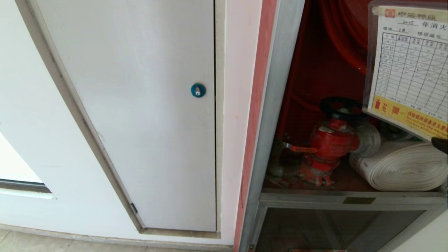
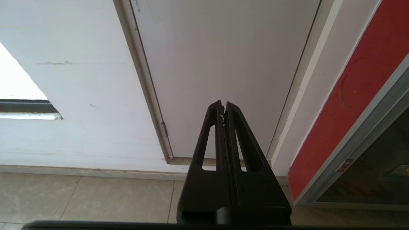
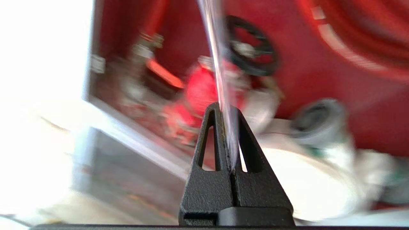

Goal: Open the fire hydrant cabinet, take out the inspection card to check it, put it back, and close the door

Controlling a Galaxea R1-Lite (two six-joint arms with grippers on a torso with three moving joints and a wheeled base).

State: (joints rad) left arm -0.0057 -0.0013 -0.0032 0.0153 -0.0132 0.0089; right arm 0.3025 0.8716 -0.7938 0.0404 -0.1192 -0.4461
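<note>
My right tool (image 3: 225,108) is clamped on the card (image 1: 409,66), its two fingers pressed together on the card's lower edge. In the right wrist view the card shows edge-on as a thin pale sliver rising out of the fingertips, in front of the open cabinet (image 1: 273,115). In the head view only a dark tip of that tool peeks in at the right edge, just under the card's lower corner.

The card sits in a clear sleeve and stands nearly upright, long axis running up and down with a slight tilt, printed grid facing out toward me and a yellow strip along its bottom. It hangs in front of the cabinet's red interior, above the hose (image 1: 402,168) and to the right of the valve (image 1: 332,140) with its black handwheel. The hose lies rolled on the cabinet's shelf, touching the valve's outlet; the red reel (image 1: 343,31) curves behind the card.

My left tool (image 2: 223,107) hangs idle with its fingers together, holding nothing, pointed at the lower part of the white door (image 1: 140,105) above the floor (image 2: 80,198). That door, with its blue lock (image 1: 198,90), lies left of the cabinet.
</note>
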